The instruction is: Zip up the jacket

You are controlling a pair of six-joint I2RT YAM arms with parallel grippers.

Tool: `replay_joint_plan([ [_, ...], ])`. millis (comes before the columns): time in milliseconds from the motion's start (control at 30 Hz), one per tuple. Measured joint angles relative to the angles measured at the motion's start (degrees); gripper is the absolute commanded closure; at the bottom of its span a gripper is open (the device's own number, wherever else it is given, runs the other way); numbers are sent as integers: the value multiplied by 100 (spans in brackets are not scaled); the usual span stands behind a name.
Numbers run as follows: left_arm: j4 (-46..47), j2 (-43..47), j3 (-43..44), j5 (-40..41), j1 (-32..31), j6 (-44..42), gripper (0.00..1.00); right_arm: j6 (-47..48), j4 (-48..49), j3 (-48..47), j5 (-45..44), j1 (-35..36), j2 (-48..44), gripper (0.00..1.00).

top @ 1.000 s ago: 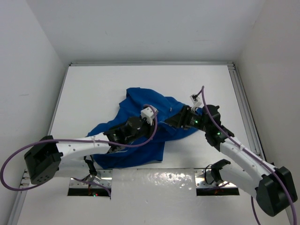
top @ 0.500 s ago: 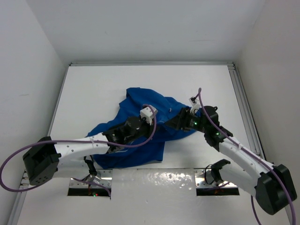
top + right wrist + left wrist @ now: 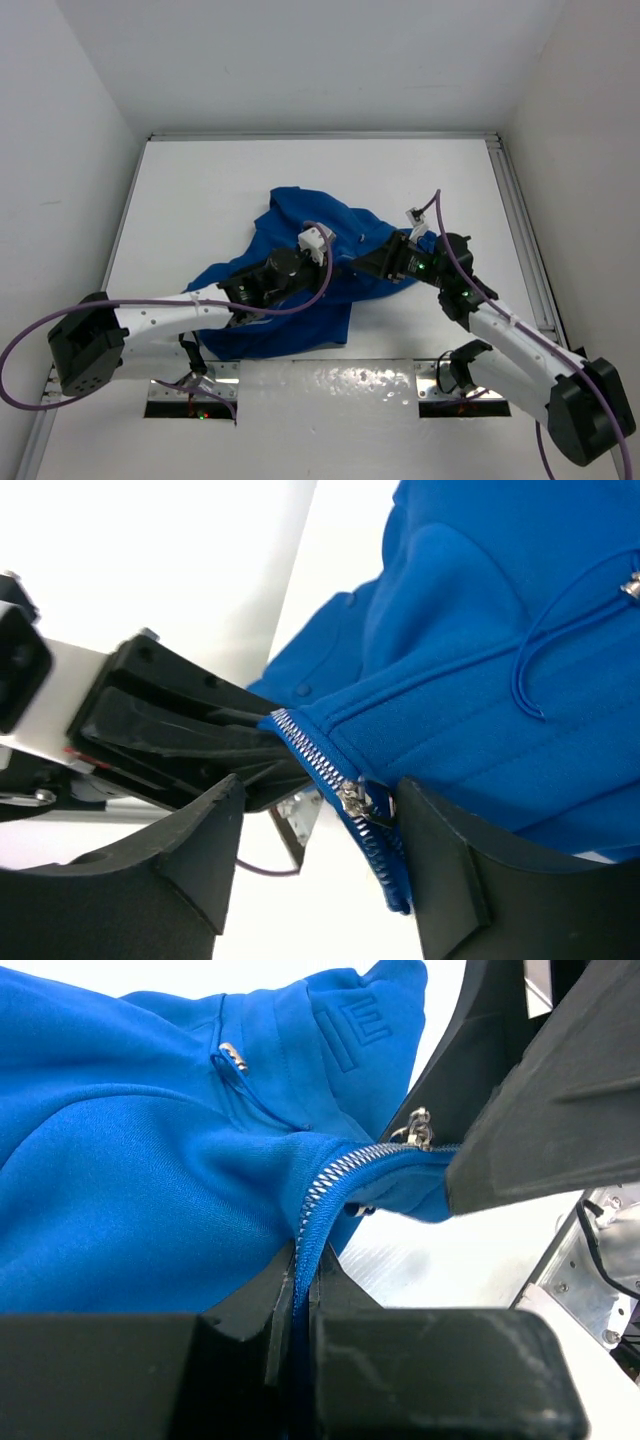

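Though close up, jacket (image 3: 130, 1160) zipper (image 3: 330, 1172) ends unseen.

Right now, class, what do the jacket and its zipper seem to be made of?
Jacket: soft blue fleece-like knit, matte with slight sheen; it folds in rounded creases. Zipper: pale silvery teeth, metal or metallic-coated plastic; slider glints, likely metal.

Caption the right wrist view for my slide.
Open right gripper straddles the zipper pull on the jacket while the left gripper pinches the zipper tape.

White table (image 3: 200, 190); blue jacket (image 3: 295, 215) crumpled mid-table, toward near edge.
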State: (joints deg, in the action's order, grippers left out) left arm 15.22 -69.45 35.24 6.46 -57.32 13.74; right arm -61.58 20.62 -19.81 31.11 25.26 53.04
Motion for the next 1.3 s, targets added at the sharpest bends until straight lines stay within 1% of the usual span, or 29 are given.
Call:
replay_joint_plan([
  [200,9,70,-11,-4,0,4,100,-87,214,85,-157,0,-127,46],
  [400,9,149,-63,-13,0,11,100,-201,492,107,-216,0,125,53],
  [633,7,153,-87,-107,0,28,100,-199,516,107,-411,0,201,64],
  [667,7,153,-87,-120,0,28,100,-181,509,107,-450,0,177,69],
  [767,31,153,-87,-157,0,33,100,-116,481,109,-608,2,44,75],
  [933,116,140,-87,-216,0,35,100,-11,372,129,-870,4,-197,76],
  [967,131,133,-90,-229,0,37,100,9,348,131,-907,4,-214,66],
  [1000,144,125,-90,-243,0,39,100,17,323,131,-949,7,-223,60],
  [1033,146,114,-90,-251,0,44,100,28,319,133,-1008,7,-223,57],
  [1200,153,46,-101,-308,0,68,100,55,328,136,-1115,2,-105,54],
  [1267,155,28,-103,-310,0,72,100,50,334,136,-1117,2,-9,55],
  [1300,155,22,-103,-310,0,72,100,50,334,136,-1115,2,28,56],
])
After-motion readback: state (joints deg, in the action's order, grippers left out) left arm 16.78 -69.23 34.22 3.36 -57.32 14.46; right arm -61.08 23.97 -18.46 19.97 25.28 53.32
